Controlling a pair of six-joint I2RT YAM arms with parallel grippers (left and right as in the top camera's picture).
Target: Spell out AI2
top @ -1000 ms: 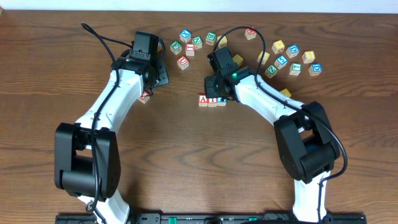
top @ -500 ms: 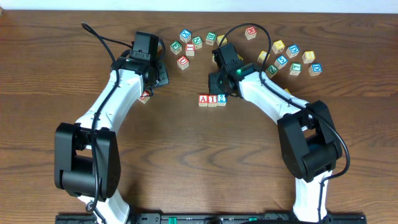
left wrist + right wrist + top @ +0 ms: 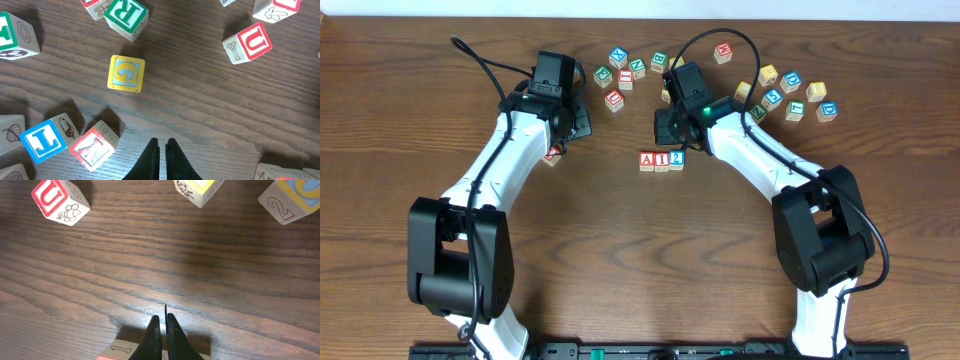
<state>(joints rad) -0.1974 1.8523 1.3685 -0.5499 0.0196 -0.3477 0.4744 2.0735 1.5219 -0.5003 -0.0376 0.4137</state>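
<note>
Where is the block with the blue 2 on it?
In the overhead view, the 2 block sits near the middle of the table, at the right end of a row, right beside the I block and then the A block.

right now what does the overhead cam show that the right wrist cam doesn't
Only the overhead: the A cube, I cube and 2 cube in a touching row, plus the left arm and scattered cubes behind.
Only the right wrist: its claw shut and empty, a red U cube with a turtle on its side, and a 2 printed on the side of a corner cube.
Both: the dark wood table. The cube edge under the claw is probably from that row.
</note>
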